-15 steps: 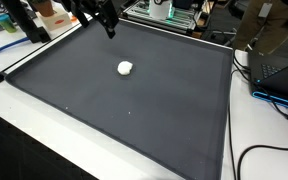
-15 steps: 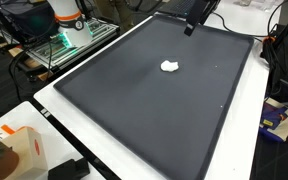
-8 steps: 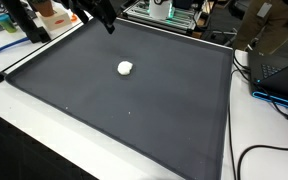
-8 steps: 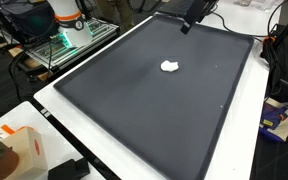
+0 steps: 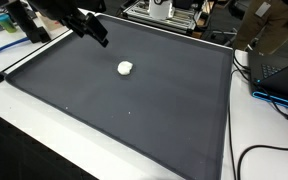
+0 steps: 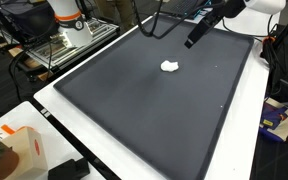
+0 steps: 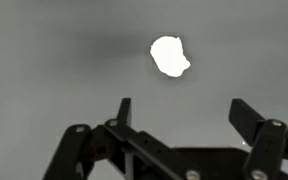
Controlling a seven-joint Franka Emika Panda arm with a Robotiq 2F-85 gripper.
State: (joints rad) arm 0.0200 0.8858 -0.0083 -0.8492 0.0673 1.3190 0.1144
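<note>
End effector (image 5: 102,42) has tilted and dropped, jaws open, empty; white lump (image 7: 169,56) now ahead on surface (image 5: 144,120).

Nothing can be read in any of the views: no word, brand, number or sign. In an exterior view the white and orange carton (image 6: 22,150) at the corner of the desk (image 6: 46,102) carries coloured print, but it is too small and blurred to make out. The same goes for the blue bag on the floor at the right. In the wrist view, the gripper (image 7: 179,105) and the white lump (image 7: 170,56) show no legible marking.
</note>
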